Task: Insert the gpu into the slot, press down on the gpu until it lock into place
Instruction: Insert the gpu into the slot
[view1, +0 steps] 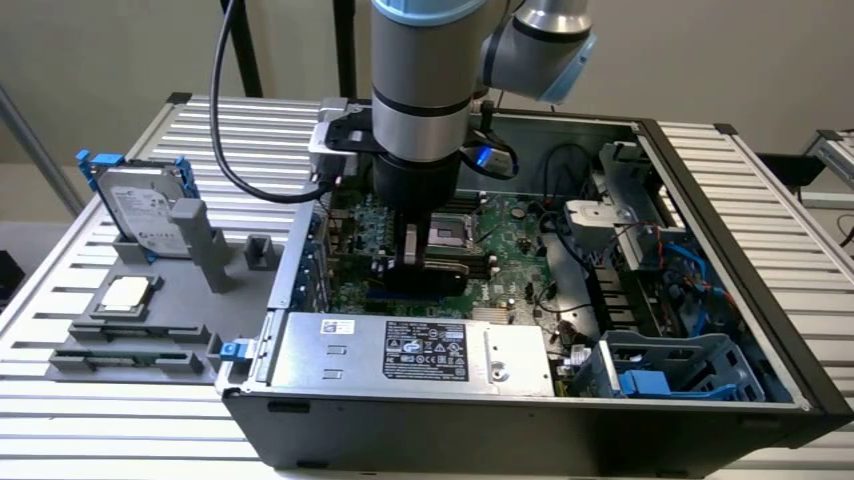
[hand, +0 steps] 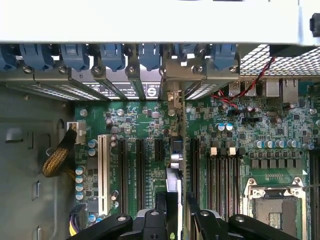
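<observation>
the gripper (hand: 176, 202) is clamping the gpu (hand: 173, 182) edge-on between its fingers (hand: 161, 206) — holding it upright over the motherboard (hand: 145, 120), with black slots (hand: 140, 165) lying on either side.

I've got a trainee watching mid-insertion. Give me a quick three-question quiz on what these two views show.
1. True or false: the gpu stands edge-on between the fingers of the gripper.
2. Which sits inside the case, against its wall nearest the exterior camera? A) a silver labelled power-supply box B) a keyboard C) a coiled hose
3. Fill in: the hard drive stands outside the case, on the exterior view's ____.
Key: 1 true; 2 A; 3 left.
</observation>
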